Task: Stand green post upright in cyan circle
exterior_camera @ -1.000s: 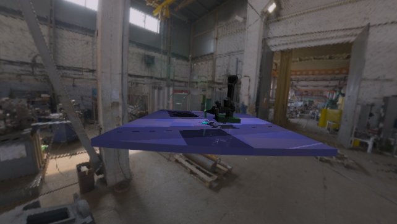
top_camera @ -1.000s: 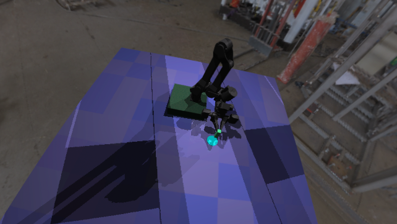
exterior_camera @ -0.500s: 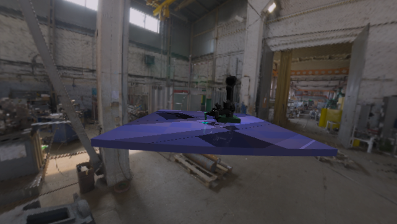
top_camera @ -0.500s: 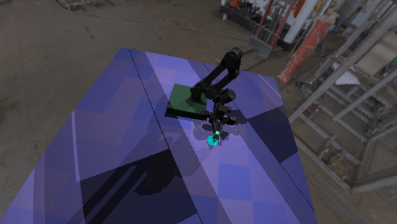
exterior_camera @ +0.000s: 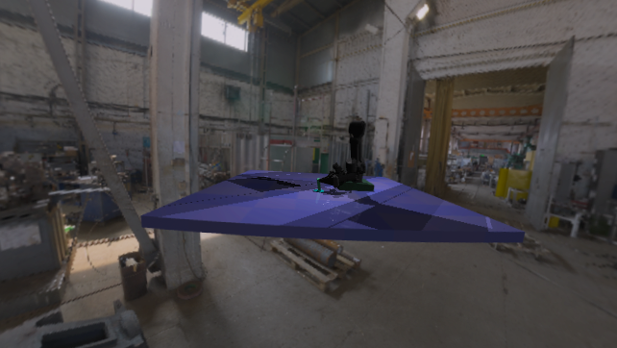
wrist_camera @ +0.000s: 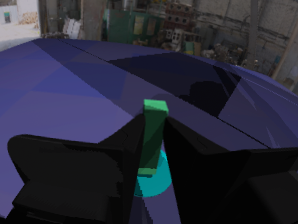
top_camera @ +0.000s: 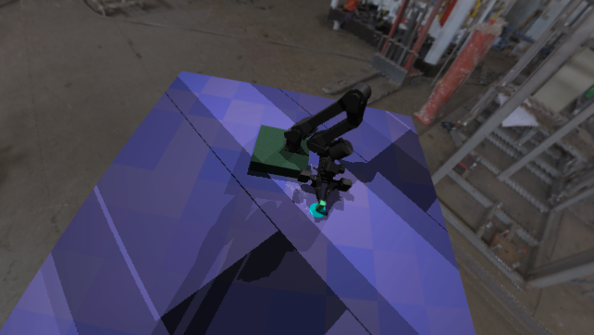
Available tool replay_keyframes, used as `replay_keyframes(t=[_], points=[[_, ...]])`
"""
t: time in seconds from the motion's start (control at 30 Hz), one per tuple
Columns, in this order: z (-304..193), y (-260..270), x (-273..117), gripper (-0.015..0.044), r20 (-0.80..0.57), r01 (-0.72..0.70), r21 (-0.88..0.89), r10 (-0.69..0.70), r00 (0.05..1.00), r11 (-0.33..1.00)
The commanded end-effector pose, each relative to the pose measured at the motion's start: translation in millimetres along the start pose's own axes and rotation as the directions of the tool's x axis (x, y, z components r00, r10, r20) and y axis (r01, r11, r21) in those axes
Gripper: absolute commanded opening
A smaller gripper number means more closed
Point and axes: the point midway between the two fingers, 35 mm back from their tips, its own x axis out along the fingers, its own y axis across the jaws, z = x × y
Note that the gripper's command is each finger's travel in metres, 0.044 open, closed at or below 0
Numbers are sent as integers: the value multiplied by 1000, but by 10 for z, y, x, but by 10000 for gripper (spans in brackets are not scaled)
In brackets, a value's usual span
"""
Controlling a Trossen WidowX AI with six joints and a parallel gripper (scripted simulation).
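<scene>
The green post (top_camera: 322, 203) (exterior_camera: 318, 183) (wrist_camera: 154, 135) is upright or nearly so, with its bright top end showing above the fingertips in the wrist view. My gripper (top_camera: 321, 199) (wrist_camera: 153, 120) is shut on its upper part, one black finger on each side. The cyan circle (top_camera: 314, 212) (exterior_camera: 316, 191) (wrist_camera: 163, 184) lies flat on the table, under the post's lower end. In the wrist view the lower end overlaps the circle's far part. Whether it touches the surface cannot be told. The fingers hide part of the circle in the wrist view.
The arm's dark green base block (top_camera: 273, 148) (exterior_camera: 363, 186) stands just behind the gripper. The blue-purple table (top_camera: 153, 208) (exterior_camera: 240, 216) carries patterned light and dark shadow patches. Its far edge shows beyond the post in the wrist view.
</scene>
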Motion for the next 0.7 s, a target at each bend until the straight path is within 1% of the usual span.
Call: replay_keyframes(t=[0.0, 0.2, 0.67], points=[[-20, 12, 16, 23, -1, 4, 10, -4, 1000, 1000], [-20, 12, 16, 23, -1, 4, 10, -4, 1000, 1000], [-20, 12, 16, 390, -1, 4, 10, -4, 1000, 1000]])
